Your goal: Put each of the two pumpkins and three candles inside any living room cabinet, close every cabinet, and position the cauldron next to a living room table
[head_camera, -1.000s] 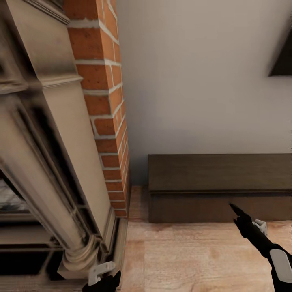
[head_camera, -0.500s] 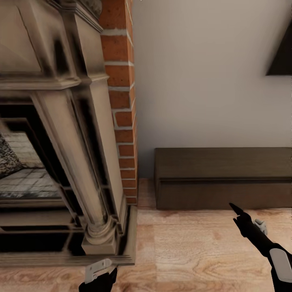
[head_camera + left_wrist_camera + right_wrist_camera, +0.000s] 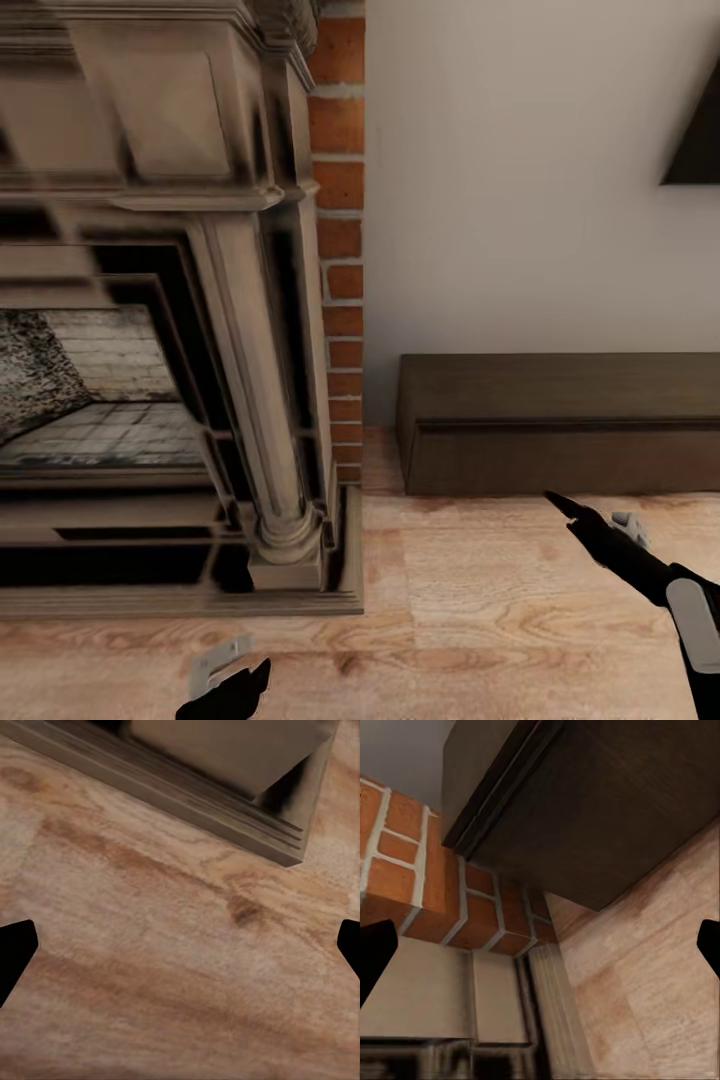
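Currently facing long low dark-brown wood cabinet (image 3: pixel 560 440), shut, beside stone-and-brick fireplace (image 3: pixel 250 330); left hand (image 3: pixel 180 945) and right hand (image 3: pixel 540 945) both spread, carrying nothing; should be steering wide of fireplace.

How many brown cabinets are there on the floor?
1. The dark-brown cabinet stands on the wood floor against the wall, right of the brick fireplace. Its front looks closed. It runs past the picture's edge, so more may be hidden.
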Controlling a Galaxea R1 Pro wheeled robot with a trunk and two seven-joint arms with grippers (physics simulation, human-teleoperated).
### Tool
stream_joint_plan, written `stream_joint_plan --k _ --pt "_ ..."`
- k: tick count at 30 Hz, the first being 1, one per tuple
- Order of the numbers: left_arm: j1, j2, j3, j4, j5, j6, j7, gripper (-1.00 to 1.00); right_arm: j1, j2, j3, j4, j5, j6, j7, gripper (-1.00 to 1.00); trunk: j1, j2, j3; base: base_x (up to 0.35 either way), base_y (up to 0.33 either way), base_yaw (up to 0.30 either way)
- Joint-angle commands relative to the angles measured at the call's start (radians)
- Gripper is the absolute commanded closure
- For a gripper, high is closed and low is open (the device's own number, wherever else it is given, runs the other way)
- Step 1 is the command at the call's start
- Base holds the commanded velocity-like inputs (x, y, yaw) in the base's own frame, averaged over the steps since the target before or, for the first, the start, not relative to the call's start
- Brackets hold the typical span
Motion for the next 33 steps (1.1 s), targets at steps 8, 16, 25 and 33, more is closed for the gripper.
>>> stream_joint_plan --k 8,16,25,33 --pt "0.000 -0.003 -0.002 0.003 -0.002 -0.001 0.002 -1.00 0.002 -0.006 0.029 -0.040 0.029 0.005 0.006 -1.00 0.000 0.000 0.000 -0.004 0.027 0.000" --pt "0.001 -0.006 -0.005 0.008 -0.002 -0.001 0.003 -1.00 0.001 -0.006 0.049 -0.049 0.030 0.008 0.007 -1.00 0.000 0.000 0.000 0.000 0.001 0.000" --pt "0.000 -0.008 -0.005 0.013 0.006 -0.001 -0.003 -1.00 0.002 -0.013 0.067 -0.175 0.043 0.038 0.004 -1.00 0.000 0.000 0.000 -0.129 0.163 -0.027" --pt "-0.010 -0.068 -0.042 0.020 -0.004 0.010 -0.042 -1.00 0.003 -0.056 0.187 -0.389 0.499 0.317 0.005 -1.00 0.000 0.000 0.000 -0.162 0.278 -0.281"
